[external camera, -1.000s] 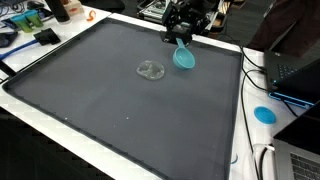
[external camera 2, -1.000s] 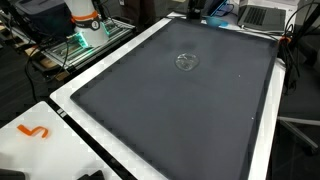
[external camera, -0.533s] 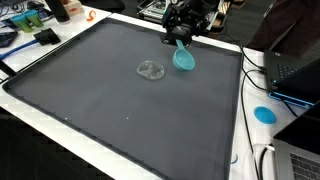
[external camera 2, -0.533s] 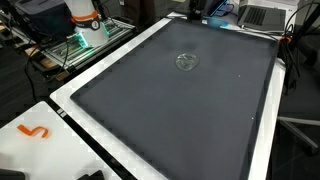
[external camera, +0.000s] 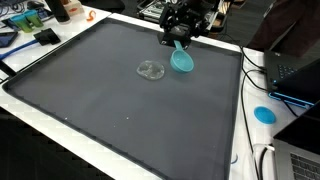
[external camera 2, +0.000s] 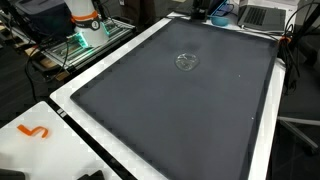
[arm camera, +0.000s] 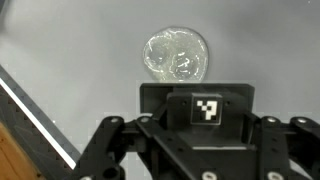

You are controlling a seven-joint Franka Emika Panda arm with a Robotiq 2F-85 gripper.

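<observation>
One pincer (external camera: 177, 40): I read it as closed on the handle of a teal spoon (external camera: 183, 60). The dark fingers meet the thin handle's top in an exterior view. The wrist view shows only the pincer's black body and its square marker, not the fingertips.
Change since a second ago: very little. The spoon's bowl sits a touch further towards the clear blob than it did, and the pincer with it. The blob and the mat have not moved.
Spoon, place: directly under the pincer, hanging from it over the far edge of the dark mat (external camera: 100, 105).
Spoon, long axis: steep, handle end up in the fingers and bowl end down, leaning slightly away from the clear blob. I cannot tell whether the bowl touches the mat.
Clear blob (external camera: 151, 70): on the mat near the pincer, apart from the spoon's bowl. In the wrist view (arm camera: 175, 55) it lies straight ahead of the pincer's body, round and glassy.
Blue disc (external camera: 263, 113): well apart from the pincer, off the mat.
</observation>
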